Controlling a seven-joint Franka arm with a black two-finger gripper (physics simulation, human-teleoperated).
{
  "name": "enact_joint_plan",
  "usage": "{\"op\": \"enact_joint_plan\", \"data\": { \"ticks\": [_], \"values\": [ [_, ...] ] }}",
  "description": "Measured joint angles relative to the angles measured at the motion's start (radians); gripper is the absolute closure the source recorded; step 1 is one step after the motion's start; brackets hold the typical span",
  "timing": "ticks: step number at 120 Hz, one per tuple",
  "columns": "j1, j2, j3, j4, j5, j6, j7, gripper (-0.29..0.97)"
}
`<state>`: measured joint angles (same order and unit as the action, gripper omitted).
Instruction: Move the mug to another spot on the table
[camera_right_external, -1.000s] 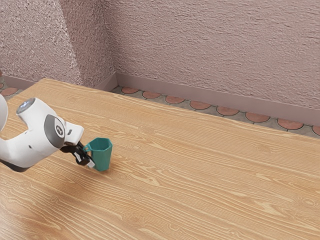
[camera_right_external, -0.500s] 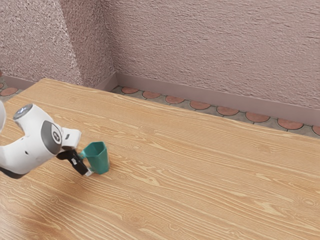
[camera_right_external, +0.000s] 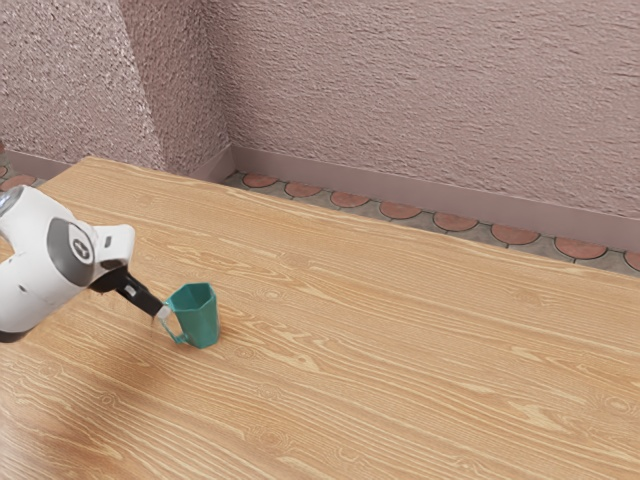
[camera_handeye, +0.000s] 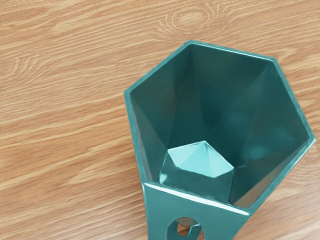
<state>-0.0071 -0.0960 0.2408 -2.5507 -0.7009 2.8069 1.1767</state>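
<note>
Mug (camera_right_external: 197, 312): teal, faceted, six-sided rim, standing upright on the wooden table (camera_right_external: 400, 330). In the exterior view it sits in the 8 o'clock part of the tabletop, well apart from the far edge.

Handle (camera_right_external: 171, 328): at the mug's 8 o'clock in the exterior view, on the side facing the arm.

Arm (camera_right_external: 45, 265): white, enters from 9 o'clock of the exterior view. Gripper (camera_right_external: 160, 311): black, slanted down toward 4 o'clock, its tip just at the mug's handle side, near the rim. Grip state: cannot tell. The pictures do not settle whether it pinches the handle or is let go.

Wrist view: looks down into the mug (camera_handeye: 215, 130). Interior empty, pale faceted bottom visible. Handle (camera_handeye: 195, 220) with its hole lies on the side nearest the hand. Wood grain surrounds the mug.

Background, exterior view: rough pink wall (camera_right_external: 420, 90) from 10 to 2 o'clock, red floor tiles (camera_right_external: 400, 211) between table and wall.
</note>
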Motion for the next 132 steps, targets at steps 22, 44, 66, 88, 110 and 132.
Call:
{"op": "enact_joint_plan", "data": {
  "ticks": [22, 44, 66, 88, 110, 132],
  "values": [
    [0.026, -0.016, 0.001, 0.087, 0.065, -0.02, -0.029, 0.0],
    [0.053, 0.007, 0.008, 0.45, 0.482, -0.315, -0.166, 0.0],
    [0.115, 0.101, -0.1, 0.824, 0.661, -0.713, -0.344, 0.0],
    [0.186, 0.131, -0.276, 1.019, 0.702, -0.982, -0.525, 0.0],
    [0.016, 0.132, -0.285, 1.042, 0.718, -1.136, -0.67, 0.0],
    [-0.05, 0.132, -0.283, 1.039, 0.721, -1.202, -0.777, 0.0]
  ]
}}
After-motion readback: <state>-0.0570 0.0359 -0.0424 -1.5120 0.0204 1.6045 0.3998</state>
